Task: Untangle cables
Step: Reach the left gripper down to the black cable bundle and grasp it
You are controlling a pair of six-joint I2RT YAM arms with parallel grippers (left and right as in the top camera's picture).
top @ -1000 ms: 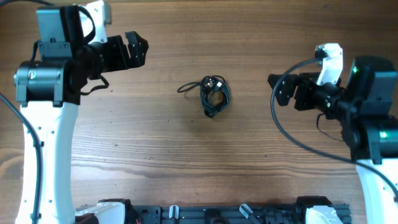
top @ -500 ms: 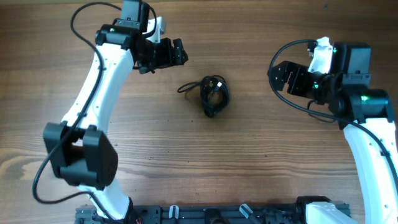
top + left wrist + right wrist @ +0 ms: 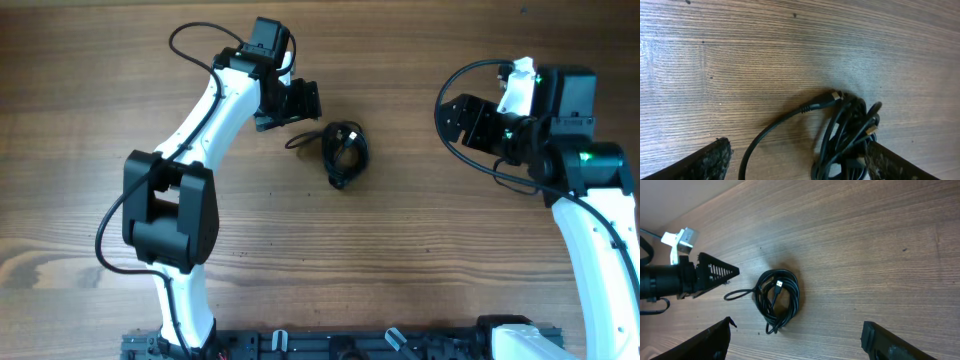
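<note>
Plainly, the cables (image 3: 346, 152) lie as one small knotted coil on the bench (image 3: 420, 270), just above the centre of the overhead frame. A single loose strand (image 3: 296, 142) bows out from the coil's left side. The left gripper (image 3: 308, 108) sits just up and left of that strand, its jaws spread wide and holding nothing.

Its wrist view shows why it is placed so. The two fingers (image 3: 705, 161) fill the lower corners of the frame, and the strand (image 3: 771, 131) arcs between them, up to a plug end (image 3: 836, 95) at the coil's edge. The coil (image 3: 850, 135) itself crowds the lower right. My reading is that the arm is lined up on the one part that stands free of the knot (the easiest place to get a finger under). The fingertips are still well clear of the wood.

The right gripper (image 3: 452, 118) hangs well apart at the right of the overhead frame, likewise released and empty. It faces the bundle, and its wrist camera frames the whole coil (image 3: 778, 300) left of centre. It seems held back in reserve, probably to take the opposite side once the strand is lifted. No grasp is made yet, so the untangling itself has hardly begun.
</note>
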